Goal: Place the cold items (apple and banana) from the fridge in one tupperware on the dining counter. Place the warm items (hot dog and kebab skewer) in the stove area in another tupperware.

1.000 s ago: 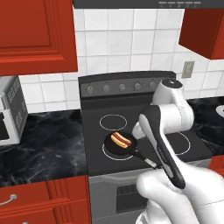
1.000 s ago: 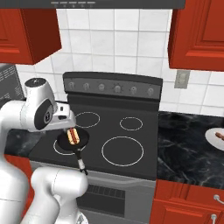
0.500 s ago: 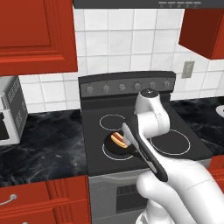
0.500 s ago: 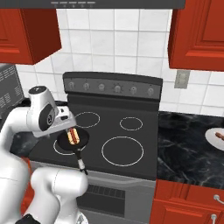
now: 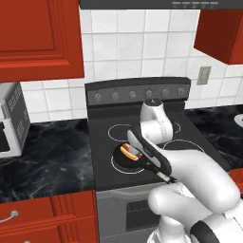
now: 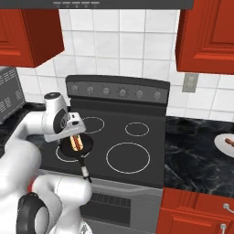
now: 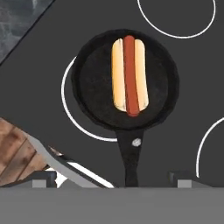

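A hot dog in a pale bun lies in a black frying pan on the stove's front left burner; it also shows as the hot dog and hot dog in the base views. My gripper hangs straight above the pan, open, its fingertips wide apart and touching nothing. The pan's handle points toward the stove's front edge. On a white plate on the right counter lies a reddish-brown item, probably the kebab skewer. Apple, banana, fridge and tupperware are out of view.
The black stove has a knob panel at the back. Black marble counters flank it. A microwave stands on the left counter. Red cabinets hang above, and red drawers sit below.
The arm has shifted slightly, keeping the hand over the pan. Hot dog and pan have not moved; the jaws stayed open.
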### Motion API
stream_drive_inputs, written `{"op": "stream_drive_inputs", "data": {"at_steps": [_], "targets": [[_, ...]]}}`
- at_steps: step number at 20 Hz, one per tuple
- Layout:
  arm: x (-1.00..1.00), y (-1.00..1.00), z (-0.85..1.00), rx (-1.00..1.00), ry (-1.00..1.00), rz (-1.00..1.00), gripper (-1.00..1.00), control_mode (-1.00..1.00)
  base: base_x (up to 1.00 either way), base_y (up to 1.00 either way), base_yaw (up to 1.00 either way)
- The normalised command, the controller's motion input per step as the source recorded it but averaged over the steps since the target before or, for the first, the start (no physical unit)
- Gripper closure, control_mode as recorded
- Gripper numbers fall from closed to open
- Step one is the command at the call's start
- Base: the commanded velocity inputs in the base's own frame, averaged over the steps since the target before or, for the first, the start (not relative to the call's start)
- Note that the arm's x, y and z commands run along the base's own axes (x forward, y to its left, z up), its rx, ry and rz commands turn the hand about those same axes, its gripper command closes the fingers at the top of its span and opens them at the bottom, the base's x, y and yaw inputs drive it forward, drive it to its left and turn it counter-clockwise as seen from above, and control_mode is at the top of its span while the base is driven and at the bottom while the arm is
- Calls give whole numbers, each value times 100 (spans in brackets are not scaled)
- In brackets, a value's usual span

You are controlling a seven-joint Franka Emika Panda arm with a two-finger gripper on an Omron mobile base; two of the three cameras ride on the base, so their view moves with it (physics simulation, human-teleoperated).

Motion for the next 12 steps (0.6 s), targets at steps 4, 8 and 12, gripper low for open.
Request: {"op": "stream_drive_inputs", "data": {"at_steps": [4,8,12], "targets": [[57,8,-35,0,12,0,-100,-100,0,0,0],[46,7,-34,0,2,0,-100,-100,0,0,0],[39,7,-38,-3,1,0,-100,-100,0,0,0]]}}
